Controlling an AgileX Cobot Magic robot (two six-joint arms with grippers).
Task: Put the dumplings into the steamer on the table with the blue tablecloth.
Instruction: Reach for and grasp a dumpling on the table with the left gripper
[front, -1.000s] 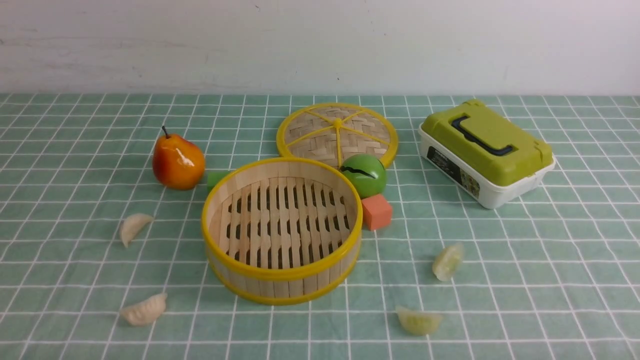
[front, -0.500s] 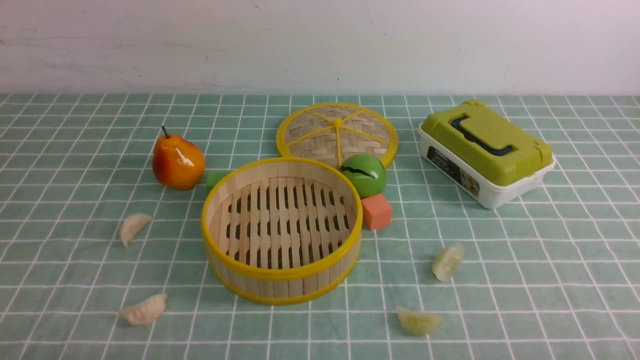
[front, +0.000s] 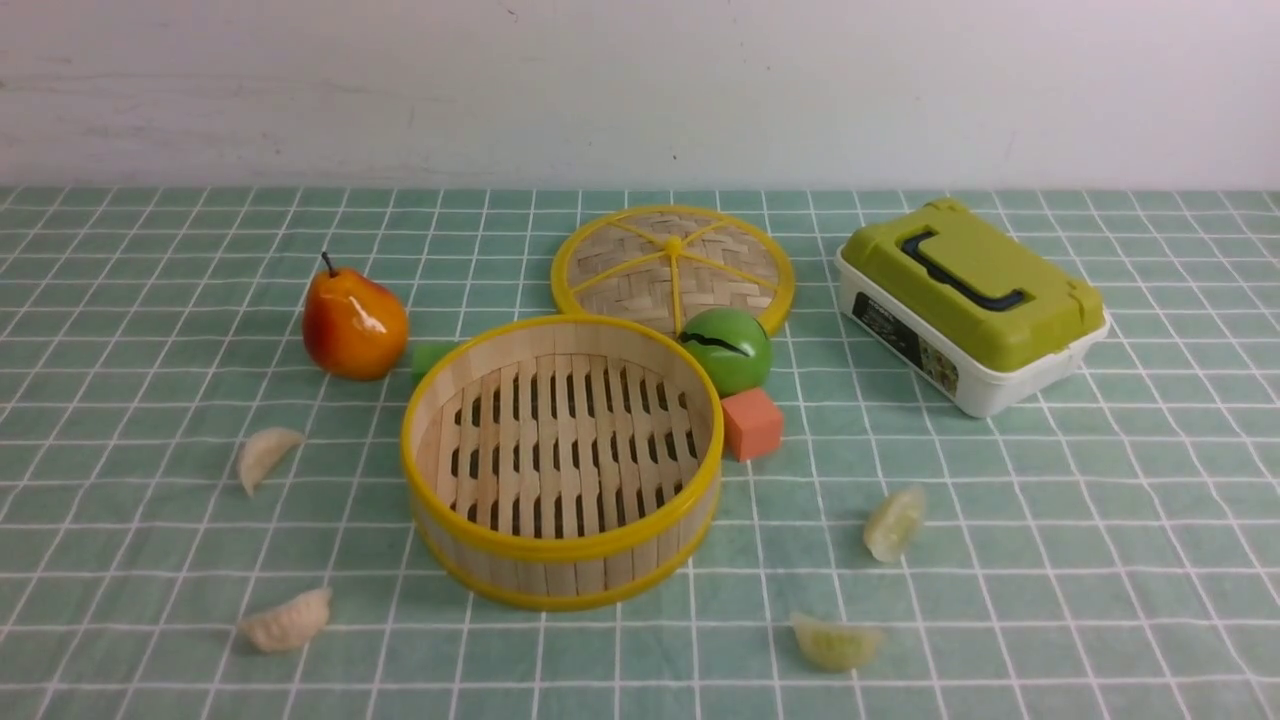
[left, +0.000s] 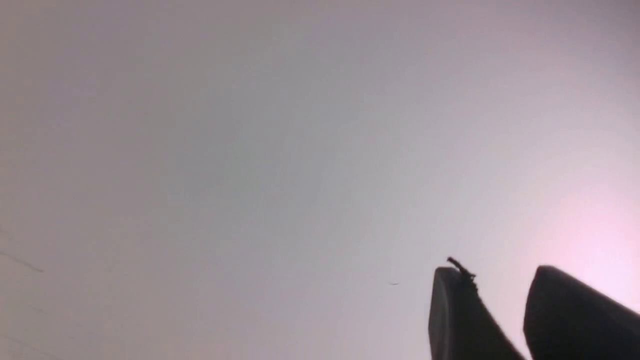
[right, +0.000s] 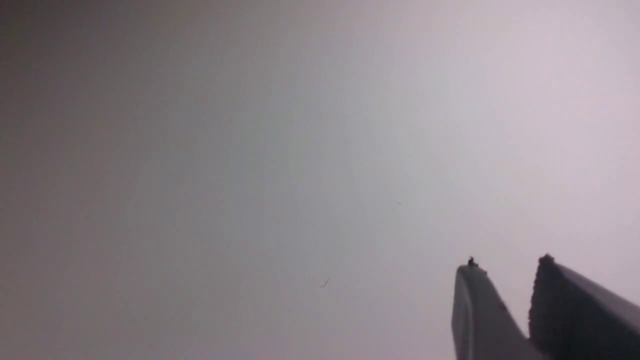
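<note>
Four dumplings lie on the cloth, two either side of the empty steamer; their glossy skins could slip from a loose pinch. Left gripper and right gripper: tips narrowly parted, nothing between; a poorly centred approach could nudge dumplings away.

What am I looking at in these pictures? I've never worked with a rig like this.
It's a robot with two arms. The front view looks forward from between them; neither arm shows there. Each wrist view comes from a camera on that arm, seeing its own jaws against a plain pale background.

On the blue-green gridded cloth lie four dumplings, an empty steamer, its woven lid, a pear, a green ball, blocks and a green-lidded box. Both pairs of jaws stand apart, holding nothing.
</note>
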